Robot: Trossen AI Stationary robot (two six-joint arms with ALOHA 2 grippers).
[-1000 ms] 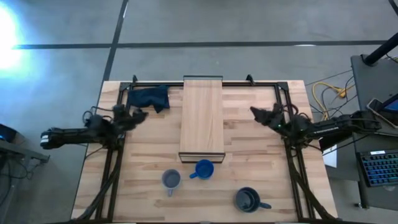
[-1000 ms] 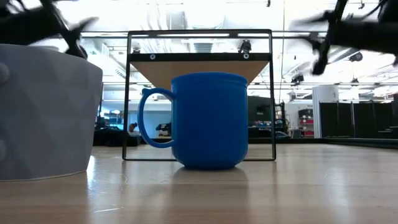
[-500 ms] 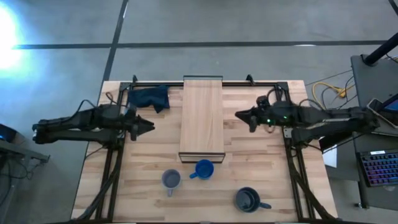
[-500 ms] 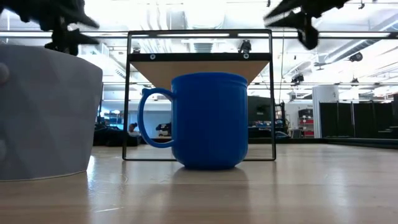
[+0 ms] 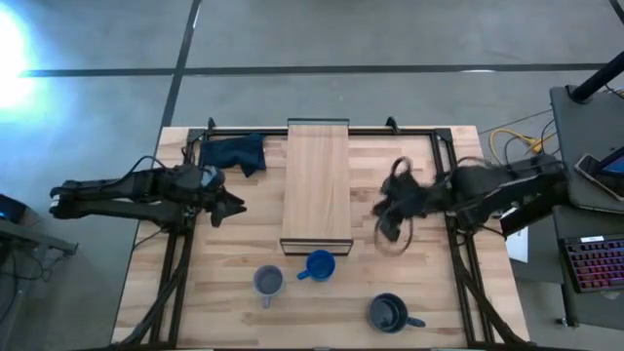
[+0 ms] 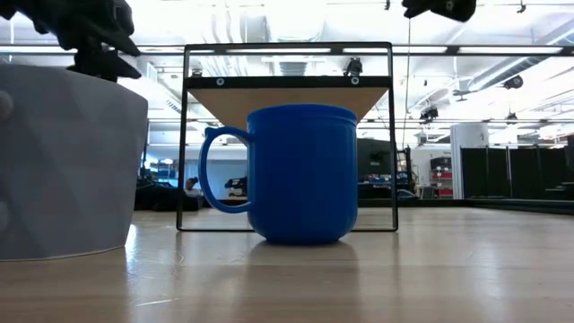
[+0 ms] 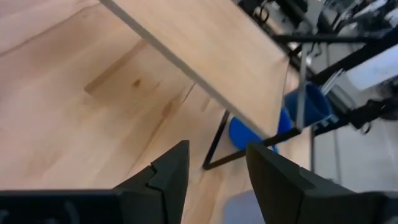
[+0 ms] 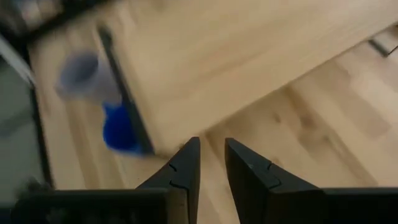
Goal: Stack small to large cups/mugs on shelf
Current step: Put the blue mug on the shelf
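Mugs, three of them, stand on the desk point(image 5: 244, 244) at its near edge, and you can see none of them is on the shelf point(image 5: 317, 180) yet. The small grey-blue mug point(image 5: 268, 282) stands near the shelf's framed end, a little to the left side of it. The bright blue mug point(image 5: 320, 264) is just beside this framed end, close to the dark metal frame, with its handle turned toward the grey-blue one. The dark navy mug point(image 5: 388, 313) stands well apart from both, further to the right and nearest to the desk's edge. All three are upright.

The shelf lies along the middle of the desk, long and narrow, and its top is bare. A dark blue cloth point(image 5: 234, 153) lies at the far left corner, beside the shelf.

Your left claw point(image 5: 232, 205) hovers over the desk to the left of the shelf, pointing toward it. Its fingers point(image 7: 169, 177) are spread apart and pinch nothing. Your right claw point(image 5: 384, 216) is over the desk on the right side of the shelf, between the shelf and the frame rail. Its fingers point(image 8: 185, 171) stand with only a narrow gap between them, and nothing is in this gap.
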